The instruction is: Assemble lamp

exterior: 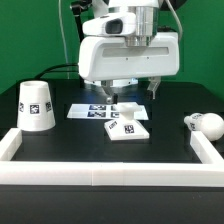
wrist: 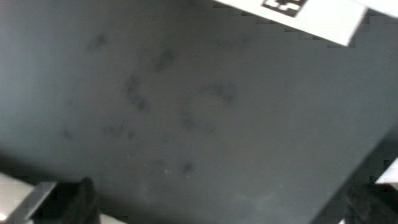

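- Gripper: hangs above the black table, in front of the marker board. It touches no lamp part.
- Jaws: spread wide. In the wrist view the fingertips sit at opposite edges of the picture, with only bare tabletop between them (nothing held).
- Base: lies flat, tag up, just in front of the marker board, toward the exterior view's right.
- Shade: stands upright at the exterior view's left, well apart from the base.
- Bulb: lies on its side at the exterior view's right, near the white rim.
- White tagged corner: visible in the wrist view; which piece it belongs to cannot be told.
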Action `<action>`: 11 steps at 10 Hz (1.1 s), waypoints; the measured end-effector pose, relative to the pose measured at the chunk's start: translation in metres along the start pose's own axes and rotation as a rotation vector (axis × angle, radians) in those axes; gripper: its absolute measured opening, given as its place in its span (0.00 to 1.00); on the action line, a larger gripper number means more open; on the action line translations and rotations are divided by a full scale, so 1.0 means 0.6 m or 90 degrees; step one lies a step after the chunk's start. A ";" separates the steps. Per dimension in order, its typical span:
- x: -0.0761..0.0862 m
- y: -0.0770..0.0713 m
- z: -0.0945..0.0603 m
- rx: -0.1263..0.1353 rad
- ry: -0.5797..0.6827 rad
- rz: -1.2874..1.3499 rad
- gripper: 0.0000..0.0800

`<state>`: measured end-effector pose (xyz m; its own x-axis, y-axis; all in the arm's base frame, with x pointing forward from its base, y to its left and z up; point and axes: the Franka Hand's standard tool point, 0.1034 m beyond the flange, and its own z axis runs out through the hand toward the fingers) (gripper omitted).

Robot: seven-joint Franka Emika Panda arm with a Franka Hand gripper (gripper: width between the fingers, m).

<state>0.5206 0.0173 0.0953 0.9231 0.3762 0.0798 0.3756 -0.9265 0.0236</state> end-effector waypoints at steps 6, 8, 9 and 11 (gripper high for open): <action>-0.053 -0.015 0.005 0.025 -0.011 0.168 0.87; -0.067 -0.015 0.005 0.028 -0.004 0.159 0.87; -0.089 -0.029 0.012 0.025 0.000 0.154 0.87; -0.118 -0.041 0.028 0.025 -0.006 0.157 0.87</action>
<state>0.4476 0.0138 0.0723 0.9878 0.1392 0.0698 0.1418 -0.9893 -0.0342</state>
